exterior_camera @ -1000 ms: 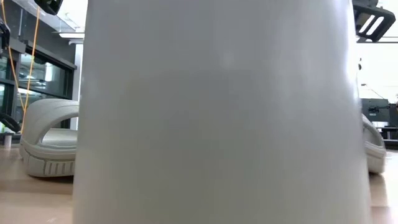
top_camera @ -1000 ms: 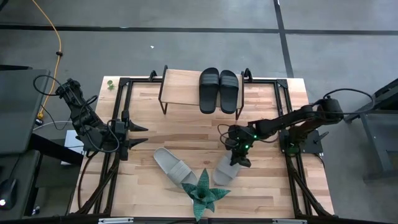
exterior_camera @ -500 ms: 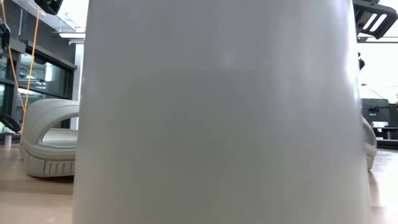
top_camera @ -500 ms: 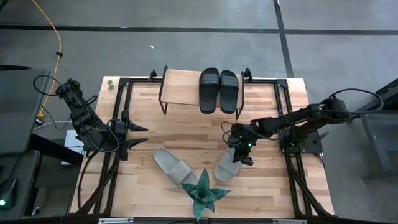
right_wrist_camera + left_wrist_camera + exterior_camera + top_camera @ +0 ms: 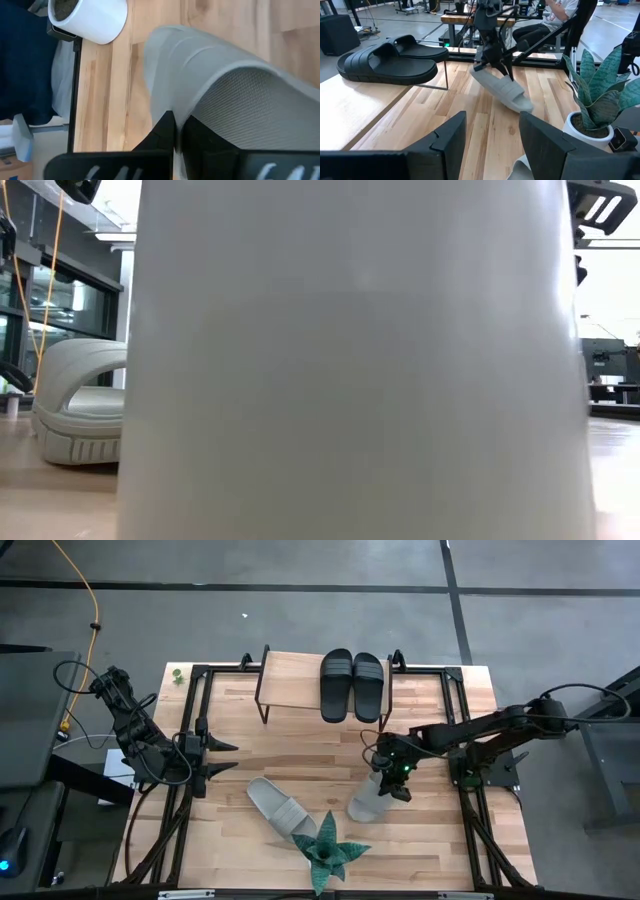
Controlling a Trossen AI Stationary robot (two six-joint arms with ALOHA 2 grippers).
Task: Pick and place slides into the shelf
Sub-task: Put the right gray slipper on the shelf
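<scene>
Two black slides point(image 5: 352, 685) lie side by side on the right half of the shelf point(image 5: 292, 680), also seen in the left wrist view point(image 5: 390, 57). One pale beige slide point(image 5: 280, 808) lies flat on the table near the plant. My right gripper point(image 5: 392, 778) is shut on the other beige slide point(image 5: 368, 800), right of the table's middle. My left gripper point(image 5: 222, 755) waits open at the left side, its fingers point(image 5: 450, 137) apart. My right gripper holds the beige slide by the edge of its ribbed strap point(image 5: 220, 65), pinched between the two fingers point(image 5: 162, 131). It comes from above, pointing down. The slide hangs tilted below the fingers, its lower end point(image 5: 522, 105) close over the table; whether that end touches, I cannot tell.
A green spiky plant point(image 5: 325, 850) in a white pot point(image 5: 350, 360) stands at the near edge and fills most of the low view. The left half of the shelf top point(image 5: 285, 675) is bare. A dark metal frame point(image 5: 470, 740) runs along the table's sides.
My right gripper has moved a little toward the table's right edge and upward, staying shut on the beige slide. The slide's upper end has risen, so it now hangs steeper, and it has left the right edge of the low view.
</scene>
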